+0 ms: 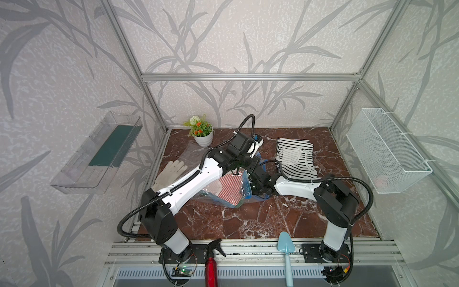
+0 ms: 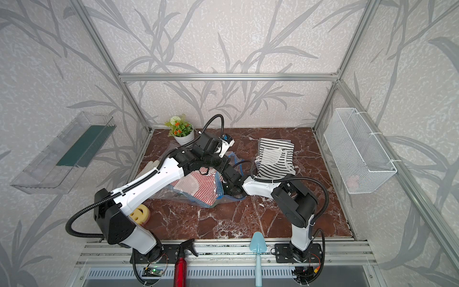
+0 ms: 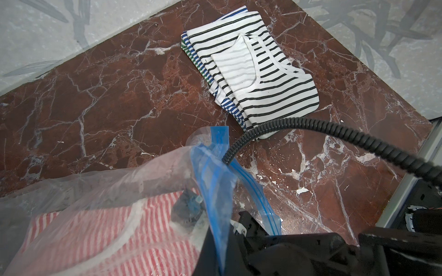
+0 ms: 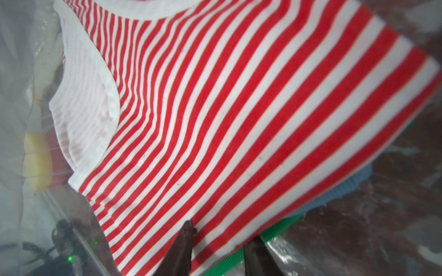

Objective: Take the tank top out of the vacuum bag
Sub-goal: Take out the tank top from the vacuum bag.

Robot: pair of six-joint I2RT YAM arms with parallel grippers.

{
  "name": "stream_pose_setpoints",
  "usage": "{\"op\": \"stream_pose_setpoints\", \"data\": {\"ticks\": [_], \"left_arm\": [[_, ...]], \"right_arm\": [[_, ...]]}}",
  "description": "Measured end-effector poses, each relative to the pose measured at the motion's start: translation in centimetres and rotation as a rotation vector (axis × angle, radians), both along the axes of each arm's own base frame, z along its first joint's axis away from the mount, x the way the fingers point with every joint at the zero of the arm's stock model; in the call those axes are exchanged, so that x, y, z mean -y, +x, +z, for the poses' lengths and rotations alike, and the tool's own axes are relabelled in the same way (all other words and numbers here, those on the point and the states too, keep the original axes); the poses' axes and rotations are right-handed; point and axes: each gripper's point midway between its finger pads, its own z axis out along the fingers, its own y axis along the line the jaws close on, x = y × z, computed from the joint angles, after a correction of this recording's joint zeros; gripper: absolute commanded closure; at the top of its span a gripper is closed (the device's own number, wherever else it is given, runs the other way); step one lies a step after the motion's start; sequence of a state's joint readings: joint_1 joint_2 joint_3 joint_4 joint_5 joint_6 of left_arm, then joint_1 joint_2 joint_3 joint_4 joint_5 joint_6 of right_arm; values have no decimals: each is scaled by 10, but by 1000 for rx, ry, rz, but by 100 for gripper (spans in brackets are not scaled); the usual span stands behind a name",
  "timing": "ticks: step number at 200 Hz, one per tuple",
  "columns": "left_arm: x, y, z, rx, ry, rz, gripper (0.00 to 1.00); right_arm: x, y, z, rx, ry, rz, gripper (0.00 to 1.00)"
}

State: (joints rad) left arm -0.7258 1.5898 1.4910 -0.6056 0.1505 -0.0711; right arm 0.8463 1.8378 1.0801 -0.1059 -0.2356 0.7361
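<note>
tank top (image 4: pixel 239 119) inside vacuum bag (image 3: pixel 107 184)

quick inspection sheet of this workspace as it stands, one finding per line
surface: red-brown marble tabletop, white veins
job's things: vacuum bag, mouth open; red-striped tank top inside it
clutter: folded striped tops, gloves, potted plant, sponge, spray bottle, trowel
grippers: left gripper shut on the bag's blue zip edge; right gripper open at the top's hem
cables: right arm's black hose runs to the bag mouth
surroundings: clear shelf and wire basket on the side walls
</note>
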Motion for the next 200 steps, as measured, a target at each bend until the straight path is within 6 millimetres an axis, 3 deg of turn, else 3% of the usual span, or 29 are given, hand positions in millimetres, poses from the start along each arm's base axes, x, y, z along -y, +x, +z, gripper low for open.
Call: {"op": "stream_pose_setpoints", "data": {"ticks": [130,139,166,200], "left_arm": [[-2,-9,6,65,-45,-52,100],[-3,-9,6,64,-46,-52,100],[-4,-8,6,63,-47,-47,100],[-4,-7,5,52,-56,-35,100]], "right_arm": [[-7,0,9,13,62,-28,64],[-7,0,9,11,62,-30,69],[-8,1,9,8,64,-34,94],[-8,1,7,5,63,-40,100]]}}
